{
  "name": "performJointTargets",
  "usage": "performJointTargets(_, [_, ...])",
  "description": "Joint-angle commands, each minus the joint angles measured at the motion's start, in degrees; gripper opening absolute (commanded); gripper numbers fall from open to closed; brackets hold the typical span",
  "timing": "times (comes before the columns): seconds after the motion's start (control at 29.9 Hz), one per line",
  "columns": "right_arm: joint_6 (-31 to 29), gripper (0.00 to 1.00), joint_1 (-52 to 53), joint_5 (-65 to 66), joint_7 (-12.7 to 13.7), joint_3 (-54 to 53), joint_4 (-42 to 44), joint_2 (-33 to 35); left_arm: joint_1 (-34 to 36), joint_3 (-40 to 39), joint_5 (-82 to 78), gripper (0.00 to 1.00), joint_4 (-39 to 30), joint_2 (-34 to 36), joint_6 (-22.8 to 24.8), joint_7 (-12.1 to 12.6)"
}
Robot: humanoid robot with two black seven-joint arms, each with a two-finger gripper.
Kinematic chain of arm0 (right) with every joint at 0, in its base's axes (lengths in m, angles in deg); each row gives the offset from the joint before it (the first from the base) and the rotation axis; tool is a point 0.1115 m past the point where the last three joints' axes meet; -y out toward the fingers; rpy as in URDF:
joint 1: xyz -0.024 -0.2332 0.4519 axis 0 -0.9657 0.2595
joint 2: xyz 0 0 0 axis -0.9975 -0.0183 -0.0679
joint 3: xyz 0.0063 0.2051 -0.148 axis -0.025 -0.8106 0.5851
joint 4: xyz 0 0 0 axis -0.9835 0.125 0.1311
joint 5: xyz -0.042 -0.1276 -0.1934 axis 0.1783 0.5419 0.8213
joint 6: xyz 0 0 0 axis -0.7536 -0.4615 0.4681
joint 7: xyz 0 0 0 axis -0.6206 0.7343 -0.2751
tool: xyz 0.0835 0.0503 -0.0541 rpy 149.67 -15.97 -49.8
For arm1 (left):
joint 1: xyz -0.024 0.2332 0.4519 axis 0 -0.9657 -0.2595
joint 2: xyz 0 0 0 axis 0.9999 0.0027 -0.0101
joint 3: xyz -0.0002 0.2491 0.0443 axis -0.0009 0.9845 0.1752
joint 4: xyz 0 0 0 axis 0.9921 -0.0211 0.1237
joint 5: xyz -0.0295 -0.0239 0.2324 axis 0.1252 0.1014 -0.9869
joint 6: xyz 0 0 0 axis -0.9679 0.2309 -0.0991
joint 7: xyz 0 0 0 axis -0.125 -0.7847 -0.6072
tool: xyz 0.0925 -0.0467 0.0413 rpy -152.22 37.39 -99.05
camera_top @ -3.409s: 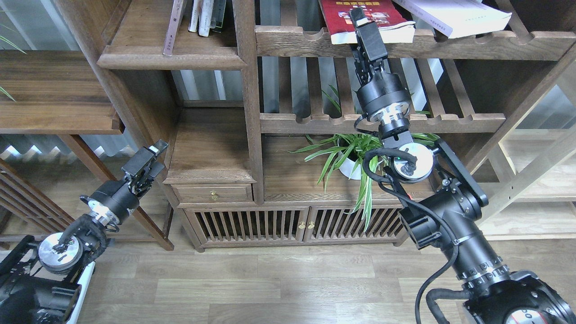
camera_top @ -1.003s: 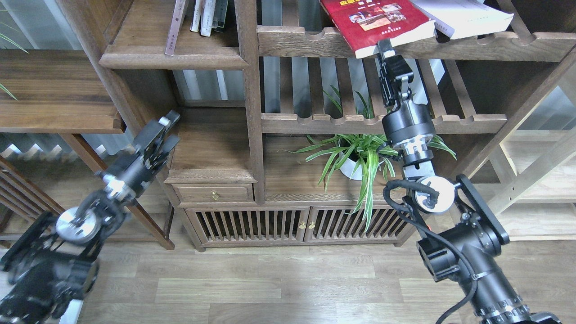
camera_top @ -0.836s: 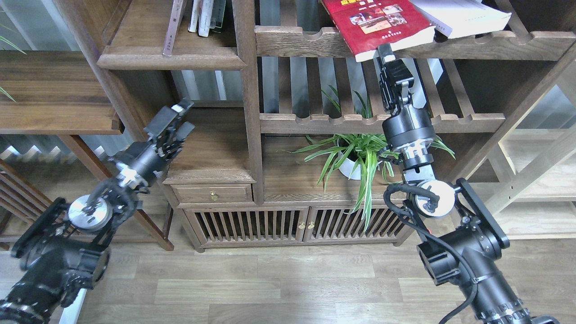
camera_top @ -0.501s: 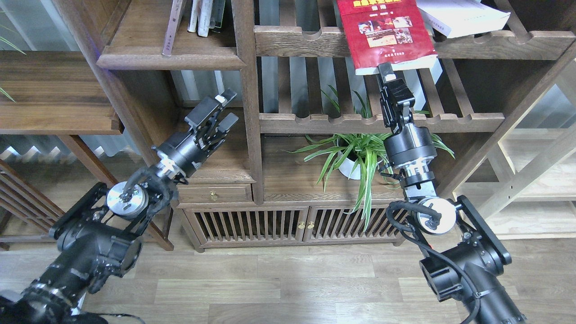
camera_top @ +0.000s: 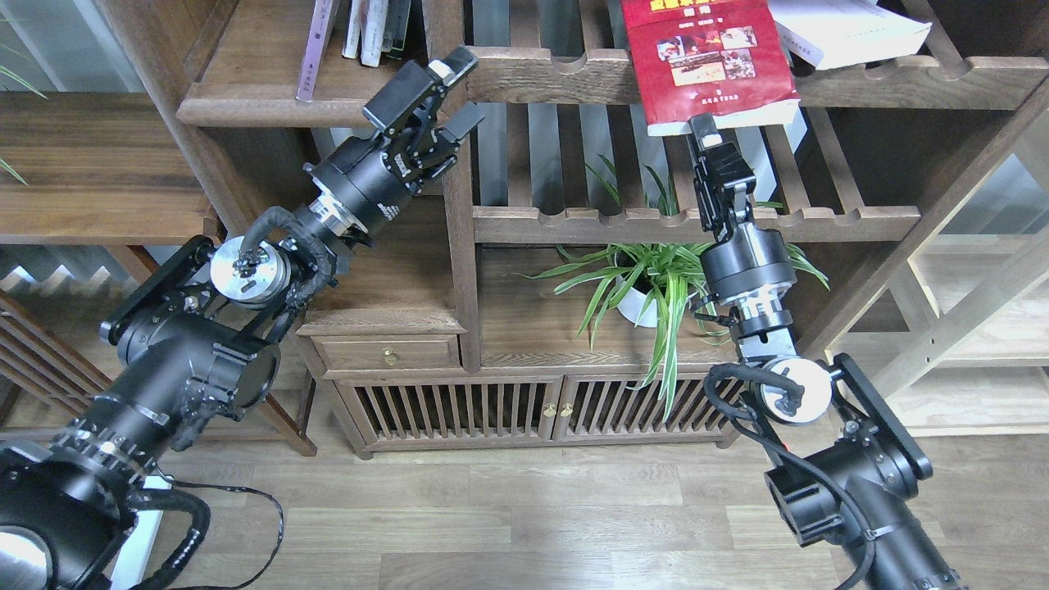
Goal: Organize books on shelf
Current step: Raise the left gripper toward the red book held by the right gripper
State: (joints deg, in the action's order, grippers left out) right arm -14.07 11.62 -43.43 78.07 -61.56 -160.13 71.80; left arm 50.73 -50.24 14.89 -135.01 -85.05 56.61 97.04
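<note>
Fingers (camera_top: 452, 67) of the left gripper (camera_top: 451, 94), spread apart, have risen to the dark brown wooden shelf (camera_top: 533, 75), while the right gripper (camera_top: 703, 131) stays clamped on the red paperback book (camera_top: 711, 61).

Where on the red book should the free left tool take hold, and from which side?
Grip the red book along its exposed left long edge, coming from the left. It overhangs the slatted rack, the right tool already pinches its bottom edge, and the white book crowds its right.

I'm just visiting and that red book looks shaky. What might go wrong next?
The red book hangs over the slatted rack's front rail, pinched only at its bottom edge by the right gripper; it could slip and drop onto the potted plant. The open left gripper, close to the shelf post, might bump it.
</note>
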Motion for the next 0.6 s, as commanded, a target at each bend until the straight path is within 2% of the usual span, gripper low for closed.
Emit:
performJointTargets(0.0, [-0.08,0.02,0.34,-0.09,0.10,0.43,-0.09,-0.44,0.14,1.35,-0.11,0.98,0.17,0.00,-2.79,0.34])
performJointTargets(0.3, [-0.17,0.02,1.31,-0.01,0.01,4.21,-0.09,-2.55,0.05,3.55,0.24,0.98,0.52,0.00,-3.67,0.34])
performJointTargets(0.57, [-0.52,0.02,1.92,0.26,0.01,3.43,0.17,-2.55,-0.12,4.34,1.29,0.98,0.52,0.00,-3.58,0.34])
